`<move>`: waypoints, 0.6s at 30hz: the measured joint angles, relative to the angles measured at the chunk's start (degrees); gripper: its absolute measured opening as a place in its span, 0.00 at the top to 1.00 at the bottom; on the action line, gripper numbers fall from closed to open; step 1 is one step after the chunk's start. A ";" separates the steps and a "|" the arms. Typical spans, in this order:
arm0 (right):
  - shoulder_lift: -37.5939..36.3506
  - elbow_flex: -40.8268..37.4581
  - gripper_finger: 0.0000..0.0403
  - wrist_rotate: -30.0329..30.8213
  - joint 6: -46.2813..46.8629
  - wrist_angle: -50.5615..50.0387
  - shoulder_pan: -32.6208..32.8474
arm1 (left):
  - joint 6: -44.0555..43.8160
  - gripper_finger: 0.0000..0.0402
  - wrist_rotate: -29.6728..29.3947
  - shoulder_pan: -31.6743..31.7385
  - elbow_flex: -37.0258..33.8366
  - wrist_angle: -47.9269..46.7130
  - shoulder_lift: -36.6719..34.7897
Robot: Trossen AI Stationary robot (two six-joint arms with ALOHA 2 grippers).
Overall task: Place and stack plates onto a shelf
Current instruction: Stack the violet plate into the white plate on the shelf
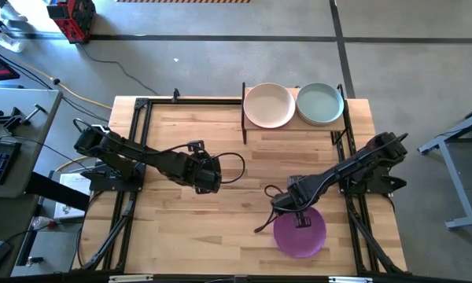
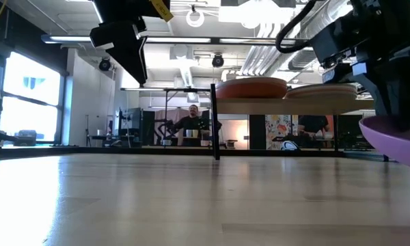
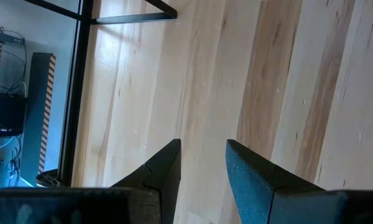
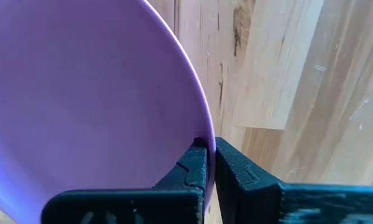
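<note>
High view: the right hand (image 1: 300, 218) pinches the purple plate's (image 1: 300, 233) rim above the table (image 1: 220, 228). The left hand (image 1: 208, 174) hangs released mid-table. Two plates sit on the shelf (image 1: 291, 132).

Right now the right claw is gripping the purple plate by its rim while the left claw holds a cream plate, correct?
Partly. The right claw does grip the purple plate by its rim. But the left claw holds nothing: the left wrist view shows open fingers over bare table.
</note>
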 joint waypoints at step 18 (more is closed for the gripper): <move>-1.33 7.09 1.00 5.26 -2.41 -8.41 -3.46 | -0.01 0.71 0.00 0.00 0.00 0.01 0.00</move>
